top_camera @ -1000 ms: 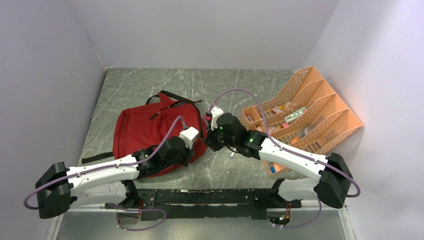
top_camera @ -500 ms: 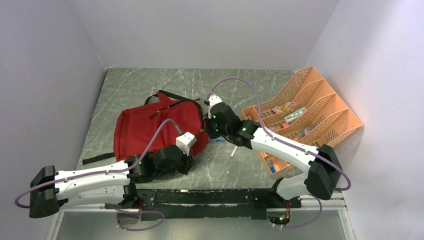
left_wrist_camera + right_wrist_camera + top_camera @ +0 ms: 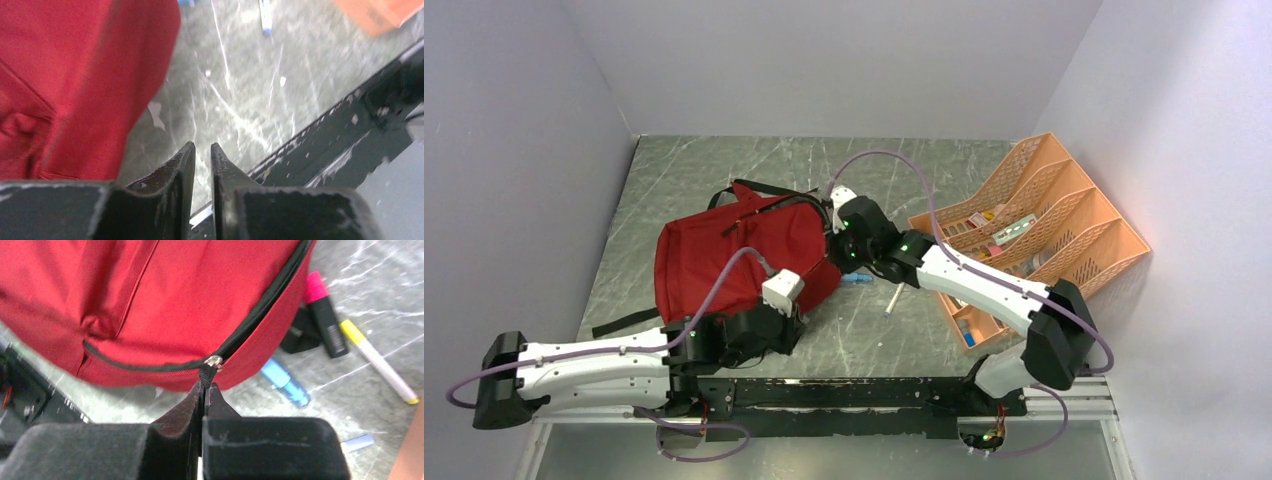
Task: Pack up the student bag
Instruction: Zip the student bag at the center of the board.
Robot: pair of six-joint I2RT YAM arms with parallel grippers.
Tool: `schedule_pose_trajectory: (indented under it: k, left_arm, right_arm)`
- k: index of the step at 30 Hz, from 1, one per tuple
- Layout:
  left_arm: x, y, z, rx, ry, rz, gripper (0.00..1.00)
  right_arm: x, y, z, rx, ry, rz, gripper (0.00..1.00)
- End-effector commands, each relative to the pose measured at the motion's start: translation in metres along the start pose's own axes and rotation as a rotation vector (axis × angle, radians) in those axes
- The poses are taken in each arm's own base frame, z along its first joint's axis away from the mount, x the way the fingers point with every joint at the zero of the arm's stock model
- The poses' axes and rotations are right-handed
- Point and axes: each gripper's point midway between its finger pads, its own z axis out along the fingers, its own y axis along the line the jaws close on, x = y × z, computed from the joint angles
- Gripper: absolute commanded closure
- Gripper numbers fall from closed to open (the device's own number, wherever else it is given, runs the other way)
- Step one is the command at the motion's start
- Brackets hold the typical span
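The student bag [image 3: 724,260] is a dark red backpack lying left of centre on the table, its black zipper [image 3: 260,310] running along the edge. My right gripper [image 3: 206,385] is shut on the black cord zipper pull [image 3: 207,372] just below the metal slider [image 3: 214,361], at the bag's right edge [image 3: 832,258]. My left gripper [image 3: 202,147] hovers over bare table next to the bag's [image 3: 75,75] near right corner. Its jaws stand a narrow gap apart with nothing between them.
An orange desk organiser [image 3: 1064,230] holding several pens stands at the right. A pink highlighter [image 3: 325,315], a white marker with yellow tip [image 3: 380,365] and a blue pen [image 3: 285,382] lie beside the bag. A black rail [image 3: 325,150] runs along the near edge.
My left arm has drawn back off the bag toward the near edge, its jaws closing and then parting slightly. My right gripper has moved away from the near edge with the zipper pull.
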Motion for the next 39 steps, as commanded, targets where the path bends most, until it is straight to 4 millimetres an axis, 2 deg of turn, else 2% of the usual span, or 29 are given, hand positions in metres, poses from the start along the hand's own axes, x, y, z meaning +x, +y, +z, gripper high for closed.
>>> schedule_pose_trajectory:
  k: [1,3,7,8,9,11,16,22,25,27,30,32,36,39]
  left_arm:
    - [-0.068,0.014,-0.026,-0.105,-0.224,-0.009,0.63]
    - [-0.086,0.022,-0.038,-0.143,-0.287,0.004,0.44]
    - [-0.105,0.017,-0.050,-0.101,-0.341,0.130,0.28]
    - [-0.106,0.013,-0.049,-0.083,-0.347,0.155,0.16]
    - [-0.105,0.011,-0.047,-0.070,-0.344,0.184,0.11]
    - [-0.102,0.004,-0.040,-0.048,-0.325,0.239,0.09]
    - [-0.081,-0.011,-0.017,-0.005,-0.216,0.359,0.12]
    - [-0.062,0.000,0.004,-0.077,-0.138,0.430,0.14]
    - [-0.062,0.009,0.008,-0.135,-0.140,0.445,0.18]
    - [-0.064,0.013,0.009,-0.168,-0.149,0.445,0.24]
    - [-0.062,0.013,0.011,-0.165,-0.148,0.451,0.43]
    - [-0.056,0.011,0.013,-0.148,-0.131,0.448,0.63]
    - [-0.043,0.009,0.016,-0.130,-0.079,0.416,0.92]
    - [-0.030,0.011,0.016,-0.130,-0.027,0.366,0.95]
  right_arm:
    - [0.019,0.034,-0.023,-0.244,0.033,-0.055,1.00]
    - [0.028,0.046,-0.035,-0.328,0.047,-0.064,1.00]
    - [0.040,0.059,-0.052,-0.428,0.056,-0.063,1.00]
    - [0.042,0.060,-0.054,-0.436,0.057,-0.059,1.00]
    - [0.044,0.061,-0.056,-0.446,0.062,-0.060,1.00]
    - [0.047,0.064,-0.060,-0.470,0.068,-0.063,1.00]
    - [0.045,0.063,-0.069,-0.470,0.043,-0.068,1.00]
    - [0.045,0.060,-0.073,-0.462,0.040,-0.081,1.00]
    - [0.048,0.060,-0.073,-0.466,0.044,-0.087,1.00]
    - [0.049,0.060,-0.074,-0.468,0.046,-0.089,1.00]
    - [0.050,0.058,-0.073,-0.459,0.045,-0.088,1.00]
    - [0.049,0.057,-0.073,-0.450,0.041,-0.086,1.00]
    - [0.045,0.050,-0.067,-0.397,0.034,-0.070,1.00]
    - [0.040,0.042,-0.060,-0.340,0.048,-0.058,1.00]
